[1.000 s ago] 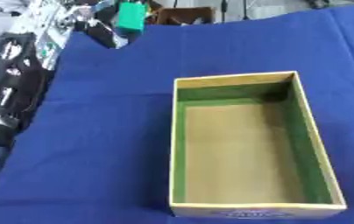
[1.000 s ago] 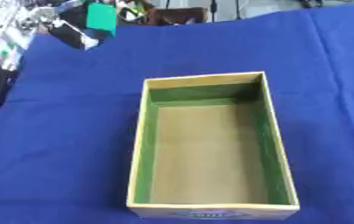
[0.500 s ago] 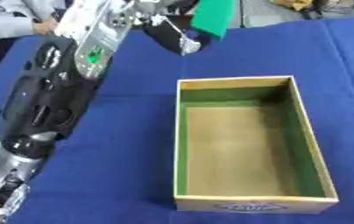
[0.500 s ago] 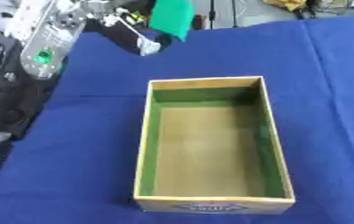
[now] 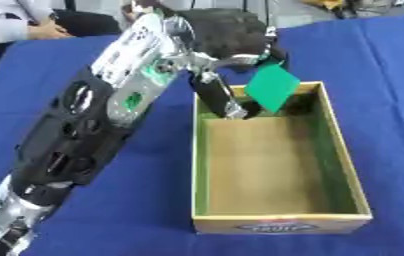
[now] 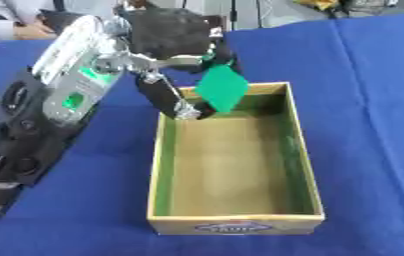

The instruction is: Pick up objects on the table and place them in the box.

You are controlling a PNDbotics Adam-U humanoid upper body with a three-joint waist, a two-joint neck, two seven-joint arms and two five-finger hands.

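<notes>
Left robot hand [image 5: 227, 42] pinches a green block [image 5: 271, 87] above the box [image 5: 280, 222]

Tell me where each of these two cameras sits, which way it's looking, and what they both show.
Left eye view: in the head, looking down at the box on blue cloth; the left arm enters from the lower left.
Right eye view: beside it, facing likewise; the box sits further left in it.
Shared: the left hand holding a green block over the box's far end. The right hand shows in neither.
</notes>
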